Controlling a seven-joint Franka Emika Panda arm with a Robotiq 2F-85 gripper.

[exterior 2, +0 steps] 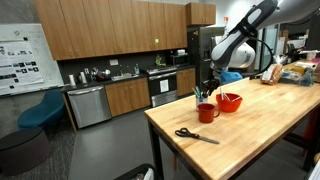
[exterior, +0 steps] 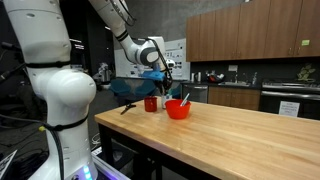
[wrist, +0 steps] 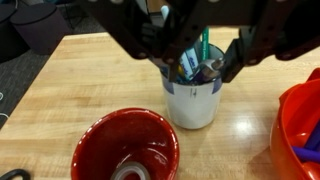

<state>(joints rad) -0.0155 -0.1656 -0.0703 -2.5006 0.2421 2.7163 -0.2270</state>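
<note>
- We see the arm (exterior: 122, 28) reach out from its white base and bend down over the wooden desk (exterior: 240, 135); in an exterior view it comes in from the upper right (exterior 2: 246, 28).
- The wrist points almost straight down, so the gripper (wrist: 198, 65) hangs right above the things near the desk's end.
- In the wrist view its dark fingers (wrist: 163, 48) stand apart, one on each side of the cup's mouth. We read the gripper as part-way open, with nothing clamped between the pads.
- Below it stands a white cup (wrist: 192, 105), upright on the desk and full of pens (wrist: 204, 48). One pen is teal and sticks up between the fingers; the others lean against the rim.
- We cannot tell whether a fingertip touches a pen.
- A glossy red mug (wrist: 125, 150) stands just beside the cup, nearer the camera, upright.
- A red-orange bowl (wrist: 300, 115) sits on the cup's other side, close by.
- Scissors (exterior 2: 195, 135) lie flat on the desk, apart from the mug.
</note>
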